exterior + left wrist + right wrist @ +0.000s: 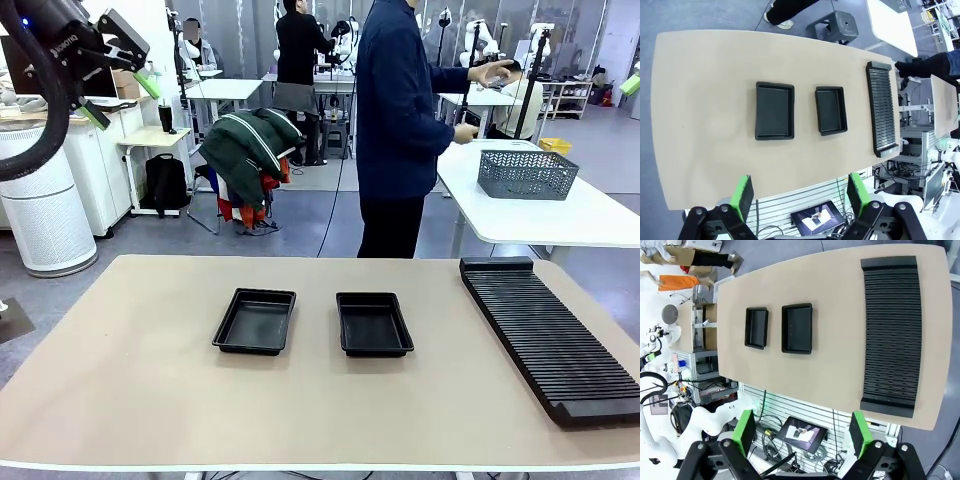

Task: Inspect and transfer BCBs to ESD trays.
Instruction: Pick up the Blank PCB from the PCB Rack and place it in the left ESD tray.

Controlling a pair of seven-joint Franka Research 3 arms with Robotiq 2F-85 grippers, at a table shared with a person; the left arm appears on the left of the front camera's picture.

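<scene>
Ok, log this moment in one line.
left gripper: open, high | right gripper: open, high | ESD trays: both empty | person: standing at far side

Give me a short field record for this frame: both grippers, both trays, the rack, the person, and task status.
left gripper: open, holding nothing, high above the table
right gripper: open, holding nothing, high above the table
left tray: mid-table, empty
right tray: beside the left tray, apart from it, empty
rack: long, black, ribbed, at the table's right side, apart from both trays
person: standing beyond the far edge, turned toward another table
status: no board in either tray yet
</scene>
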